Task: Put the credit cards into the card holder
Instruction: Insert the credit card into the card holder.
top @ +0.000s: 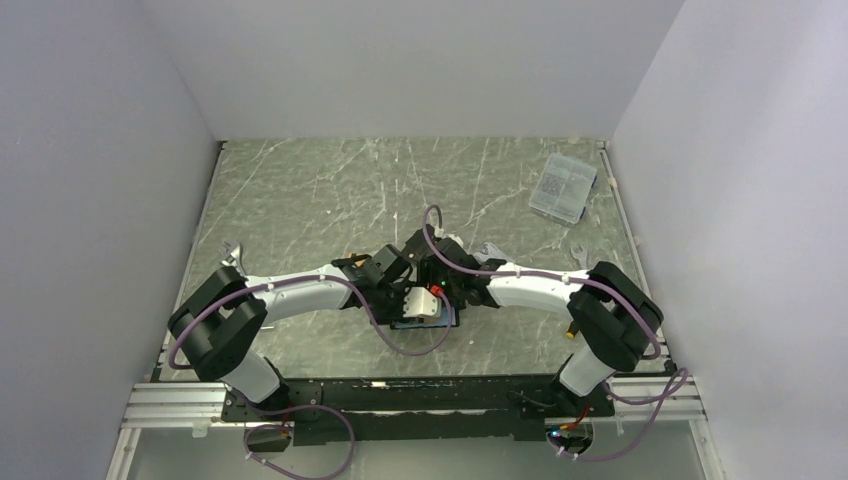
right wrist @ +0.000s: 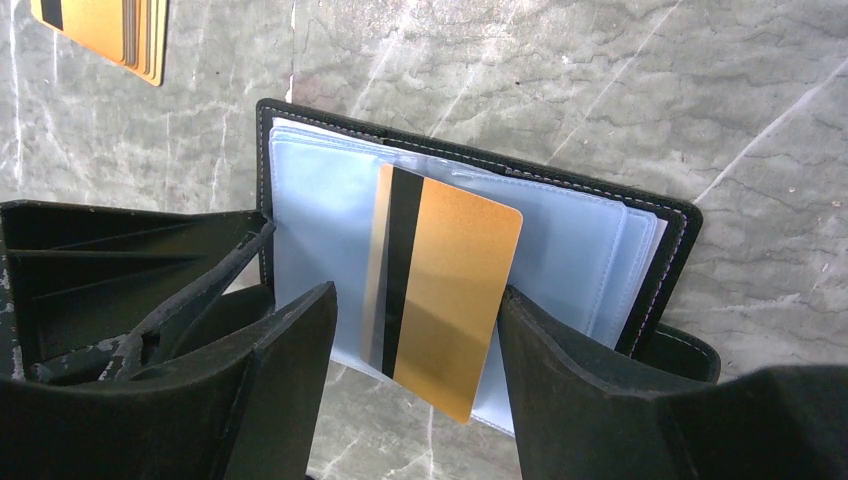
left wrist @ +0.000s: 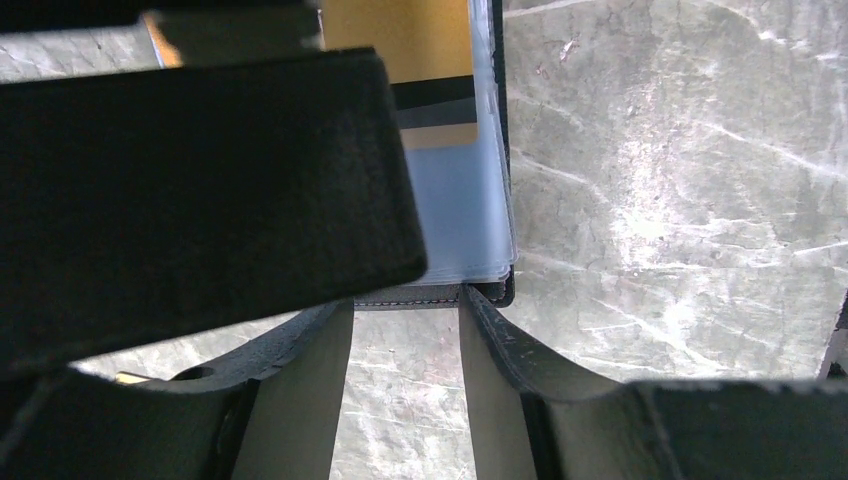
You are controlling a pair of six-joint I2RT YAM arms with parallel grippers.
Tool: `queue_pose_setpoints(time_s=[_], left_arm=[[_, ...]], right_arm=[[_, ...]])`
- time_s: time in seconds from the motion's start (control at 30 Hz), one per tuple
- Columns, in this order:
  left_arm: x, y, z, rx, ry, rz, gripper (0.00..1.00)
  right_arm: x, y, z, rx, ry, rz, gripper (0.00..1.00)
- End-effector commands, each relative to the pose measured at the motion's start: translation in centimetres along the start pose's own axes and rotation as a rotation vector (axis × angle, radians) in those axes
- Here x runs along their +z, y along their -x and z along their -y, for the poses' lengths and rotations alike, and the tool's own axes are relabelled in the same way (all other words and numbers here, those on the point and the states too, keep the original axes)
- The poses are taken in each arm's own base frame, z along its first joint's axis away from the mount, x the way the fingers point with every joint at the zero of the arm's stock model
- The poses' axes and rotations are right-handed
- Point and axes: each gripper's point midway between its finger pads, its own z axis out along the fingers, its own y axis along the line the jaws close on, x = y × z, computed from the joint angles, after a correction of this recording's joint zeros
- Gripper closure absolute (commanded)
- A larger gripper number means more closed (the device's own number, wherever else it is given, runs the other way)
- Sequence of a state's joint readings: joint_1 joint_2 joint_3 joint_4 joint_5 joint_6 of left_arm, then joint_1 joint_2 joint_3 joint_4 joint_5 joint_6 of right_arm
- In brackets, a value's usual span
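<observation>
The right gripper (right wrist: 418, 300) is spread, one finger on each side of the gold card (right wrist: 450, 270). A gap shows on its left side, so I judge the card is not pinched. The card is tilted. Its 12 o'clock end is tucked into a clear sleeve of the open wallet (right wrist: 585, 240), and its 6 o'clock end hangs out past the wallet's edge. The wallet lies flat on the marbled table (right wrist: 600, 80).

The left gripper (left wrist: 408, 310) also has its fingers apart, with bare table showing between them. Its tips meet the wallet's near edge, and nothing sits between them.

By my reckoning one card is started but not seated, so it needs a push toward 12 o'clock. A small stack of cards (right wrist: 100, 30) waits on the table at 10 o'clock from the wallet. I cannot tell how many are in it.

Only the right wrist view clearly shows the stack and the card's tilt. The left wrist view shows the sleeve's closed bottom, well short of the card. The top view hides the wallet under both wrists, but it alone shows a clear plastic box (top: 563, 187) at 2 o'clock, well apart.
</observation>
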State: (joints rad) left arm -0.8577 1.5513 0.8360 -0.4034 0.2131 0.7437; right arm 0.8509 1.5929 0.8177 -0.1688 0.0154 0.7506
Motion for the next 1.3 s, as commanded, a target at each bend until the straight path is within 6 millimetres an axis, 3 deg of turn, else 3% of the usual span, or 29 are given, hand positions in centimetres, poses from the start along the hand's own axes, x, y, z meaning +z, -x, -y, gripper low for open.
queue_pose_setpoints(time_s=[0.0,0.33,0.43,0.67,0.73,1.03,1.27], left_arm=[[0.3,-1.8,0.7,0.012,-0.016,-0.059,0.52],[0.3,-1.5,0.5,0.013,-0.019,-0.055,0.52],[0.3,-1.5,0.5,0.009,-0.02,-0.053,0.52],[0.1,-1.3,0.1,-0.012,-0.001,-0.026,0.53],[0.1,-1.3,0.1,-0.012,0.003,-0.024,0.54],[0.1,-1.2,-0.2,0.0,0.014,-0.019,0.54],[0.1,-1.1,-0.2,0.007,0.015,-0.016,0.54]], right_arm=[[1.1,-2.6,3.2,-0.054,-0.144,-0.056,0.36],[1.2,-2.6,-0.4,-0.143,-0.086,-0.018,0.36],[0.9,-2.8,-0.6,-0.114,-0.052,-0.004,0.36],[0.0,-2.2,0.6,0.042,0.069,0.015,0.56],[0.1,-2.0,0.6,0.072,0.109,0.017,0.57],[-0.1,-1.3,-0.5,0.069,0.218,0.028,0.44],[0.0,-0.9,-1.2,0.044,0.226,0.011,0.43]])
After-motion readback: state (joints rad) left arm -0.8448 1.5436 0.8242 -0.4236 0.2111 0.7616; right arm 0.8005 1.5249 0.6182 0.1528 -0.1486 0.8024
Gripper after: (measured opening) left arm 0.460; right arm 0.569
